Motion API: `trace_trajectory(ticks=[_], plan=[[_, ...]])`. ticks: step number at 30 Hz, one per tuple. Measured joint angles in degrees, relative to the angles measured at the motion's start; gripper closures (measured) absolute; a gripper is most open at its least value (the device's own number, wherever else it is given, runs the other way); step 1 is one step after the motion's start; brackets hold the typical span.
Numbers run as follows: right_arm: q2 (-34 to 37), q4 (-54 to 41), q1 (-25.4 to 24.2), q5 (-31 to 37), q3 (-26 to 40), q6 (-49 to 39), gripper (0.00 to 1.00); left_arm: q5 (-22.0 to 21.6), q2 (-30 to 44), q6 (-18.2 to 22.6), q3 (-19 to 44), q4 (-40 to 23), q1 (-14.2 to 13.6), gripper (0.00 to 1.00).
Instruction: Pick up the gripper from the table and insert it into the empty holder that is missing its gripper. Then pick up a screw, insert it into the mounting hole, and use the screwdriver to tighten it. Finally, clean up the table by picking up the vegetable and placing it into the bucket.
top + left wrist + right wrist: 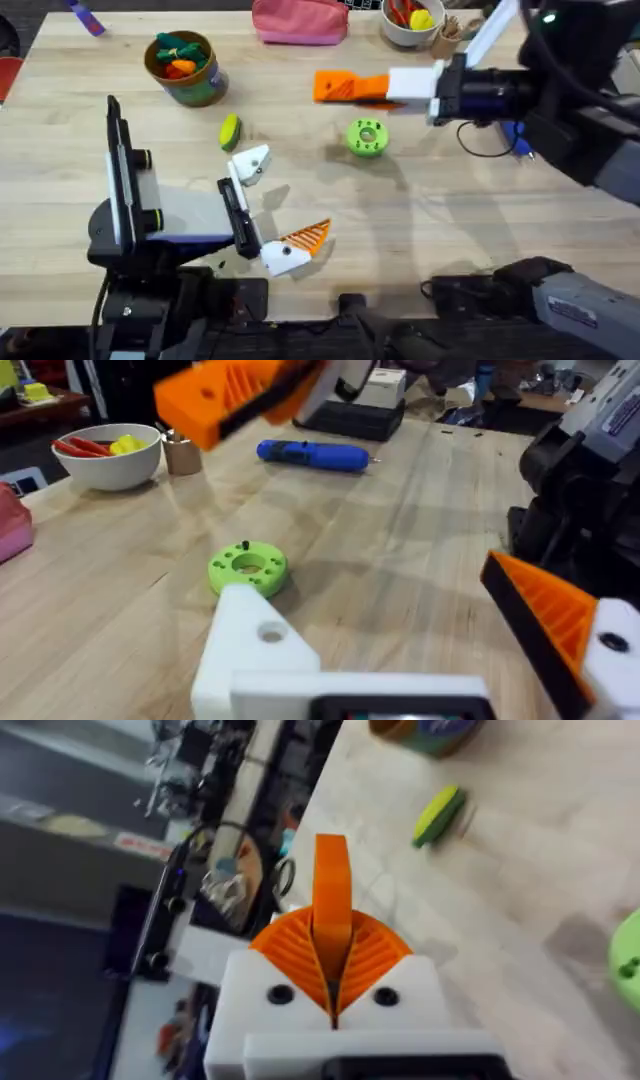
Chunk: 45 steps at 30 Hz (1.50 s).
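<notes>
The orange ribbed gripper [332, 880] is held between the orange pads of my right gripper [340, 87], which is shut on it above the table [450, 230] at the back middle. It shows again as an orange wedge [225, 395] in the left wrist view. My left gripper [278, 205] is open; one finger is the bare white holder [250, 164] [258, 645], the other carries an orange tip [305, 238]. The yellow-green vegetable [230, 131] [440, 815] lies near the olive bucket [187, 70]. The blue screwdriver [312, 454] lies at the far right, partly under my right arm.
A green round disc [366, 137] [247, 567] with a small dark pin on it sits mid-table. The bucket holds orange-and-green plush toys. A pink pouch [300, 20] and a white bowl [410, 22] stand along the back edge.
</notes>
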Motion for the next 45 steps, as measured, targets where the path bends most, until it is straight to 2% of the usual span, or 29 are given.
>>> trace_trajectory(ticks=[9, 16, 27, 45], plan=[[13.22, 9.15, 0.00, -18.52, -0.44, 2.79, 0.992, 0.00, 0.00, 0.00, 0.00, 0.00, 0.00, 0.015], [22.60, 11.86, 0.47, -27.10, -0.48, 3.42, 0.992, 0.00, 0.02, 0.00, 0.00, 0.00, 0.00, 0.015], [27.05, 11.95, 6.04, -29.63, -0.48, 3.38, 0.992, -0.02, 0.00, 0.00, 0.00, 0.00, 0.00, 0.016], [27.05, 13.45, 9.65, -28.32, 0.92, 2.92, 0.992, -0.01, 0.00, 0.00, 0.00, 0.00, 0.00, 0.014]])
